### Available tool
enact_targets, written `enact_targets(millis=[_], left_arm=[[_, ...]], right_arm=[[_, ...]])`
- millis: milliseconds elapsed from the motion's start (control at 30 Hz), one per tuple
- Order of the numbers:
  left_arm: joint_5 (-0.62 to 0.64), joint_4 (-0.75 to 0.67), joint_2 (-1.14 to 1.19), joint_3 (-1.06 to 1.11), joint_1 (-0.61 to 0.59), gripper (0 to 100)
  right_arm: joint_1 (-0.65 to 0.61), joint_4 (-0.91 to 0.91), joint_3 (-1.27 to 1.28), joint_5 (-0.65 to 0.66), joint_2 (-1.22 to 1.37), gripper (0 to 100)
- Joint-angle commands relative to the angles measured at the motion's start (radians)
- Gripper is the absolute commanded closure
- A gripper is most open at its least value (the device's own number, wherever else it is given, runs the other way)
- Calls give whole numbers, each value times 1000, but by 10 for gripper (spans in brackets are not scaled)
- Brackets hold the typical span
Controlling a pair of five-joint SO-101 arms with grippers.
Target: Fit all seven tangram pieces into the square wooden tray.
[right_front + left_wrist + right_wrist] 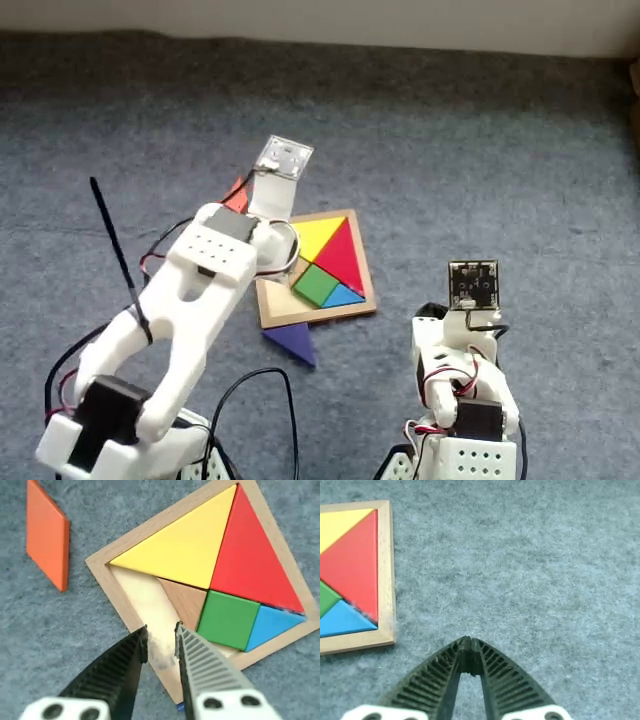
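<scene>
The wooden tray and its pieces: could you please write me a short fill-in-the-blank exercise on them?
1. The square piece in the tray is ___.
2. The orange piece lies ___ the tray, on the carpet.
3. The right gripper, over the carpet, is ___.
Missing words: green; outside; shut.
</scene>
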Motion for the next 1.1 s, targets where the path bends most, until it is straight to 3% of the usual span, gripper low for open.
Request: enact_targets(millis=[0,100,233,433,700,1067], left_arm=[[-6,2,-76,-5,-120,887],[-8,-29,-56,-7,-200,854],[-9,-103,-2,-8,-259,736],[-9,-161,139,-125,-271,731],[-64,2,472,-506,-349,730],[-64,186,832,-920,-343,729]], right_arm=[[13,2,148,-3,7,990],[13,2,148,-3,7,990],[13,2,148,-3,7,990],[13,2,148,-3,7,990],[13,2,148,-3,7,990],[13,2,148,-3,7,990]])
